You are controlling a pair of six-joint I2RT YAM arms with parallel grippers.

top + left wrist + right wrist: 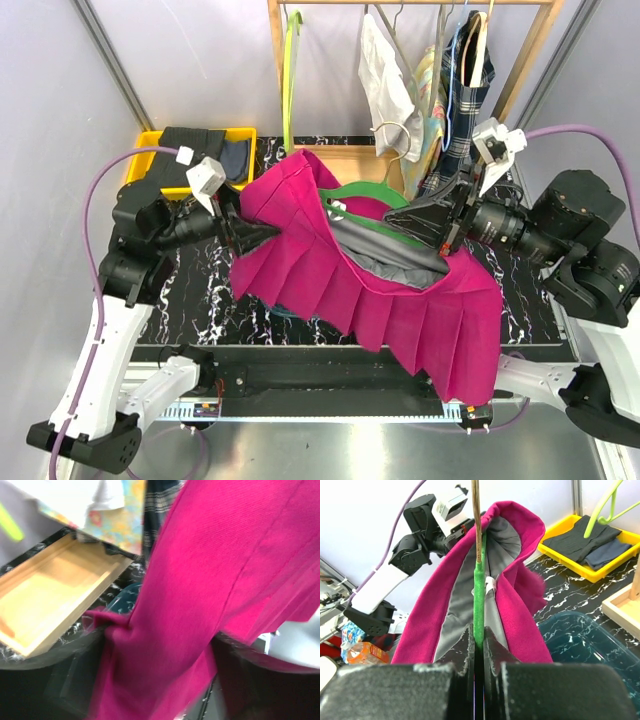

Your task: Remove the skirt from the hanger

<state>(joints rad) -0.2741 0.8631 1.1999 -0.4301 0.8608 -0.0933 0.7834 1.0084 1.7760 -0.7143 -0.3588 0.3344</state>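
A magenta pleated skirt (400, 300) with grey lining hangs on a green hanger (365, 195) above the middle of the table. My right gripper (425, 222) is shut on the hanger's green bar. In the right wrist view the bar (479, 600) runs straight up from my closed jaws (479, 640), with the skirt (520, 615) draped on both sides. My left gripper (258, 232) holds the skirt's left edge. In the blurred left wrist view a thick fold of the skirt (210, 590) fills the space between the jaws (160, 650).
A yellow tray (150, 145) with dark clothes stands at the back left. A wooden tray (350, 160) lies behind the skirt. A rack with hung garments (420, 90) and a lime hanger (290, 70) stands at the back. A teal bin (580, 640) sits under the skirt.
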